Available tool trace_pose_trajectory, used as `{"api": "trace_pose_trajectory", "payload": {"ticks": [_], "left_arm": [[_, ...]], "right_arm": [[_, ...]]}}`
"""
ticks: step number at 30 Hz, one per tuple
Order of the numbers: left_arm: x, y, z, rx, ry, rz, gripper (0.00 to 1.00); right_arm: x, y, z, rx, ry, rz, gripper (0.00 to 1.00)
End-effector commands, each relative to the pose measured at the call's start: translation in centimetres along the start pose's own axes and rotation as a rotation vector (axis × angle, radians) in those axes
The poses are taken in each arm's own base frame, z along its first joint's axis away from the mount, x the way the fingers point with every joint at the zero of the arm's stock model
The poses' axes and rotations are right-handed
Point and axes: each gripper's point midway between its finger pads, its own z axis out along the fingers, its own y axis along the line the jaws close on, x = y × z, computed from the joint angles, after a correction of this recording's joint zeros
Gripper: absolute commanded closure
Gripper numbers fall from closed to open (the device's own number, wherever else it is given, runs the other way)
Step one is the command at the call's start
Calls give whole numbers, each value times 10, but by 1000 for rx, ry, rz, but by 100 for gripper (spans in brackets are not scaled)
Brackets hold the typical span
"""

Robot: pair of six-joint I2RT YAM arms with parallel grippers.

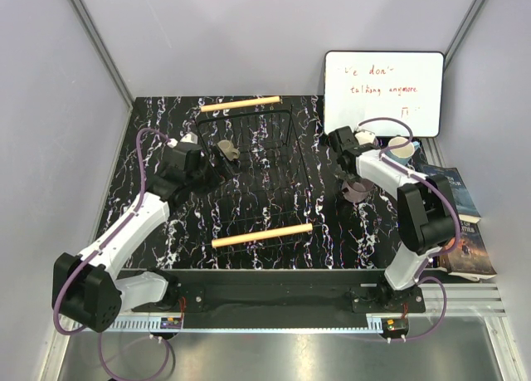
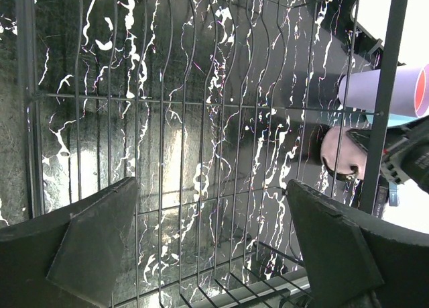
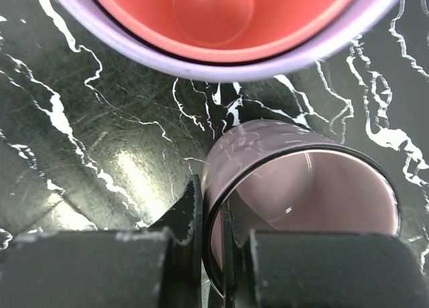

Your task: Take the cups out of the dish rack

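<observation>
The dish rack (image 1: 274,169) is a black wire grid with a wooden bar (image 1: 261,234) at each end. The olive-grey mug (image 1: 226,152) stands in its far left part. My left gripper (image 1: 216,170) is open and empty just beside the mug; in the left wrist view its fingers (image 2: 94,244) frame only rack wires (image 2: 201,154). My right gripper (image 3: 213,247) is shut on the rim of the dusty mauve cup (image 3: 301,180), one finger inside and one outside, on the table right of the rack (image 1: 358,190). The coral cup (image 3: 214,13) sits nested inside the lavender cup (image 3: 114,39) just beyond. The light blue cup (image 1: 402,148) stands further right.
A whiteboard (image 1: 383,90) leans at the back right. Books (image 1: 465,223) lie off the table's right edge. Upright rack dividers (image 1: 286,132) rise at the rack's far side. Grey walls close in both sides.
</observation>
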Motion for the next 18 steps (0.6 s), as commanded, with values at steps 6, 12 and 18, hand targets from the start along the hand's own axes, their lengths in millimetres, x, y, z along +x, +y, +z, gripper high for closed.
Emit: {"api": "trace_pose_trajectory", "payload": {"ticks": [6, 12, 18], "left_arm": [[-5, 2, -2, -8, -23, 26, 1], [-15, -1, -5, -12, -52, 59, 1], [-18, -4, -4, -25, -44, 59, 1]], "right_arm": [[8, 7, 16, -36, 4, 20, 100], [-8, 10, -9, -107, -45, 42, 75], [-36, 19, -47, -216, -116, 62, 52]]}}
